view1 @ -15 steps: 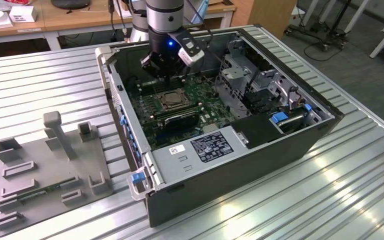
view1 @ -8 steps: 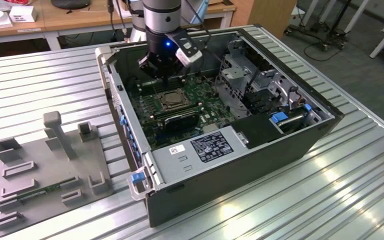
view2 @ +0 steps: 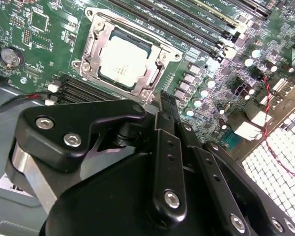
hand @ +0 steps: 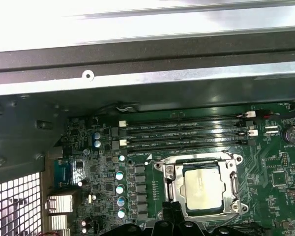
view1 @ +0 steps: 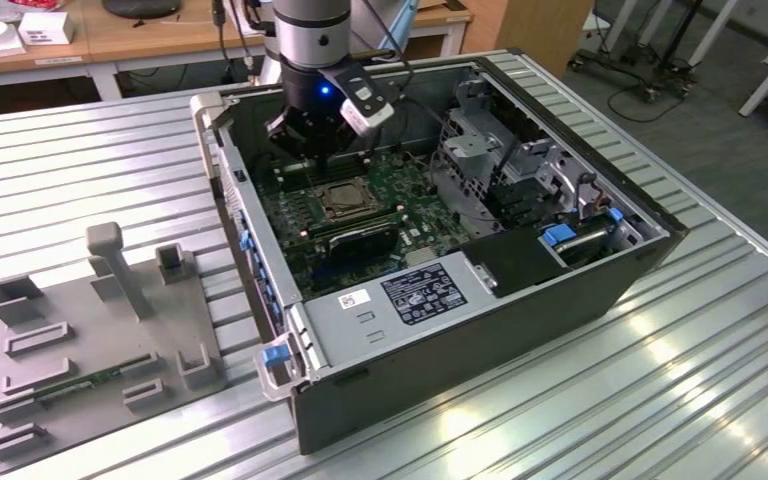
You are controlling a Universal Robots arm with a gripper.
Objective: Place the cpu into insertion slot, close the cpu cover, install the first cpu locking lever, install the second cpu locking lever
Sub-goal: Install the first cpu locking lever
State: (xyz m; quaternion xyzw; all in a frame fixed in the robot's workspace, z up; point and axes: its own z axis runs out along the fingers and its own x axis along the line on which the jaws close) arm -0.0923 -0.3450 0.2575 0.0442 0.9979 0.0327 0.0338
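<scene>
Cpu [view2: 124, 60] silver-grey, cpu cover [view2: 92, 46] silvery, motherboard [view2: 49, 44] green, memory slots [hand: 187, 137] seemingly black.

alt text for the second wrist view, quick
The cpu sits in the slot on the green motherboard, the silvery cover framing it. The black gripper looms in the foreground, beside the slot.

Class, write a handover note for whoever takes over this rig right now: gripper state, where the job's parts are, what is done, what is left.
Gripper: shut, empty, hovering close over the motherboard beside the insertion slot.
The cpu sits in the slot; the cpu cover lies down around it.
Done: cpu placed, cover closed.
Left: both locking levers; whether either is latched cannot be told.
</scene>
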